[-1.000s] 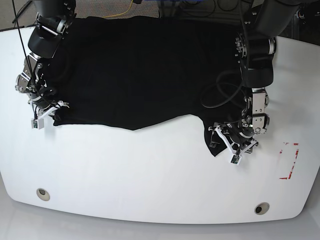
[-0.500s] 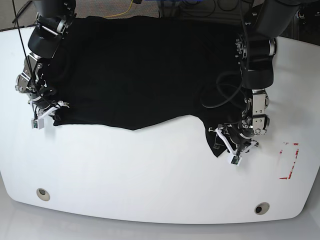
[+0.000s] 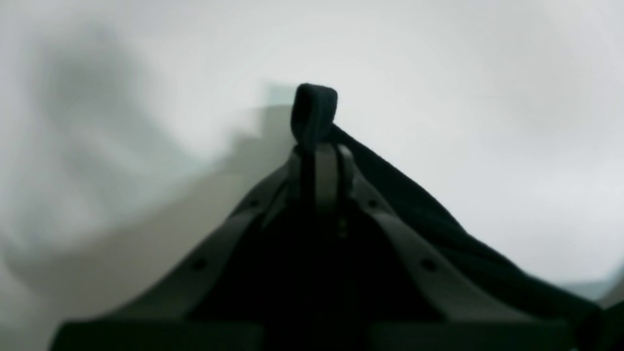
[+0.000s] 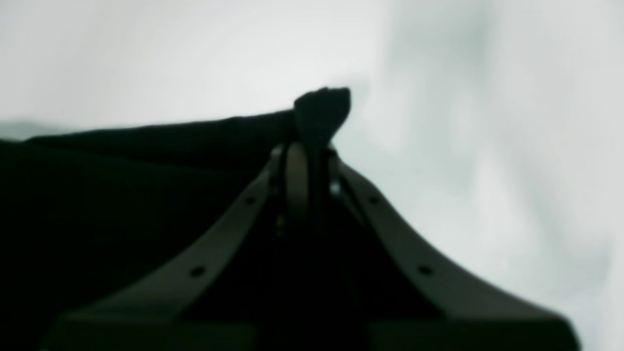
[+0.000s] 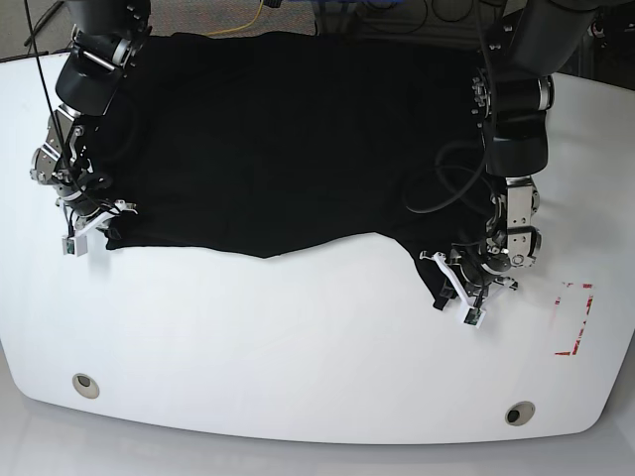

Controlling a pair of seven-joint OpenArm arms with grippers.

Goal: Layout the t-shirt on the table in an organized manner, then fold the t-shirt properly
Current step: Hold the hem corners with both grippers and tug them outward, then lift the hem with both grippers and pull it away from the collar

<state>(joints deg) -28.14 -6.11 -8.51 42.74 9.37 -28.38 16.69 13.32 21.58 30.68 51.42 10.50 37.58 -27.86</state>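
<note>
The black t-shirt (image 5: 288, 139) lies spread over the far half of the white table (image 5: 298, 337), its near edge wavy with a flap hanging down at the right. My left gripper (image 5: 458, 290) is shut on that flap's corner. In the left wrist view a nub of the t-shirt (image 3: 314, 109) pokes out past the shut left gripper (image 3: 319, 156). My right gripper (image 5: 94, 223) is shut on the t-shirt's near left corner. In the right wrist view a fold of the t-shirt (image 4: 321, 107) sticks out of the right gripper (image 4: 307, 156).
A red rectangular outline mark (image 5: 573, 317) sits on the table right of the left gripper. Two round holes (image 5: 85, 384) (image 5: 518, 414) lie near the front edge. A black cable loop (image 5: 437, 188) from the left arm hangs over the shirt.
The left gripper's fingers have closed from wide open onto the t-shirt's right flap corner. The right gripper has kept its grip and place.
</note>
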